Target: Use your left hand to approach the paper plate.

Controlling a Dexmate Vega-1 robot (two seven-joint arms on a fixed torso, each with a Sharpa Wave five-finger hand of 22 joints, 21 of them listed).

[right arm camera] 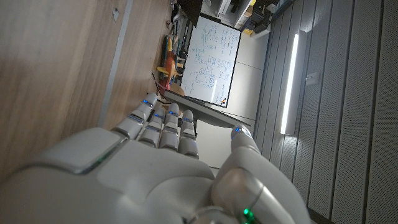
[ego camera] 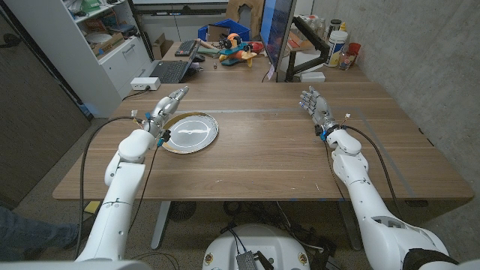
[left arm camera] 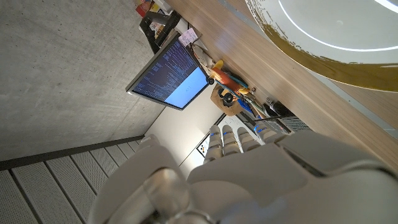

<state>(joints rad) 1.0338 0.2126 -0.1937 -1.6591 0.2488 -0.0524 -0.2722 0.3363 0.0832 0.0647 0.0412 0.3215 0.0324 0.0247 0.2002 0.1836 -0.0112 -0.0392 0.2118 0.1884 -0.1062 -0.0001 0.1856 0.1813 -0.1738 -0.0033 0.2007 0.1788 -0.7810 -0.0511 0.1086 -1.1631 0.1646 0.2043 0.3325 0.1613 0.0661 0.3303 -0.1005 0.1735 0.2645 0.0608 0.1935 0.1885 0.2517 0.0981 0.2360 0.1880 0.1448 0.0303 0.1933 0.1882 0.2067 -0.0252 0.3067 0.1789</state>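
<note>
At table's 10 o'clock lies paper plate (ego camera: 190,133); left hand (ego camera: 166,105) hovers just beside its 10 o'clock rim (fingers extended, empty). Right hand (ego camera: 316,106) at 2 o'clock, released, fingers apart.

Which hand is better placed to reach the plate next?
Left. The left hand is open at the far-left rim of the paper plate; the right hand, also open, is well across the table from it.
</note>
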